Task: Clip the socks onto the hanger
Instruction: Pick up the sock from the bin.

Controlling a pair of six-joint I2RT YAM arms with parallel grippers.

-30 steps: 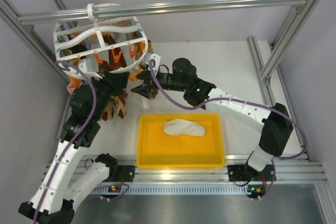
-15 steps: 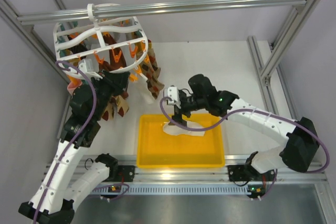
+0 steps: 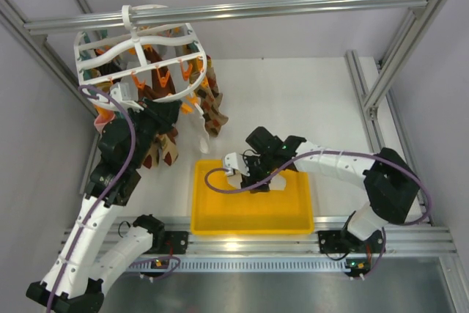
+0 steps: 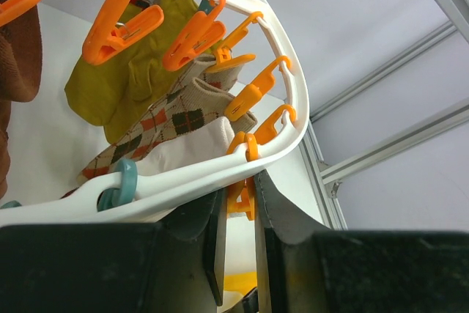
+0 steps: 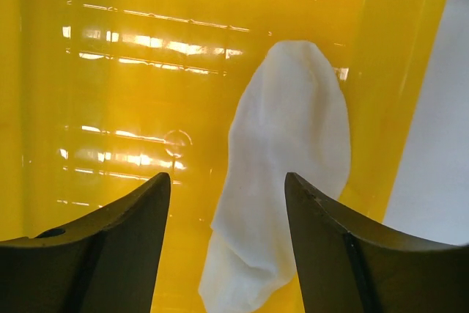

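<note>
The white lattice hanger (image 3: 139, 55) hangs at the back left with orange and teal clips. One cream sock (image 3: 199, 131) hangs clipped at its right rim, next to brown patterned socks; it also shows in the left wrist view (image 4: 192, 149). My left gripper (image 3: 170, 113) is under the rim (image 4: 183, 181), its jaws nearly closed on an orange clip (image 4: 242, 199). The second cream sock (image 5: 282, 181) lies in the yellow tray (image 5: 110, 71). My right gripper (image 5: 227, 210) is open just above it, one finger on each side. In the top view the right gripper (image 3: 256, 179) hides most of that sock.
Brown-orange patterned socks (image 3: 212, 104) and a mustard sock (image 4: 139, 86) hang from the hanger. The yellow tray (image 3: 220, 218) sits at the near middle of the table. Aluminium frame posts (image 3: 381, 71) stand on the right and a rail (image 3: 293, 6) crosses the back.
My right gripper has left the hanger, swung down to the yellow tray and now hovers open over the sock there. The left arm has not moved.
</note>
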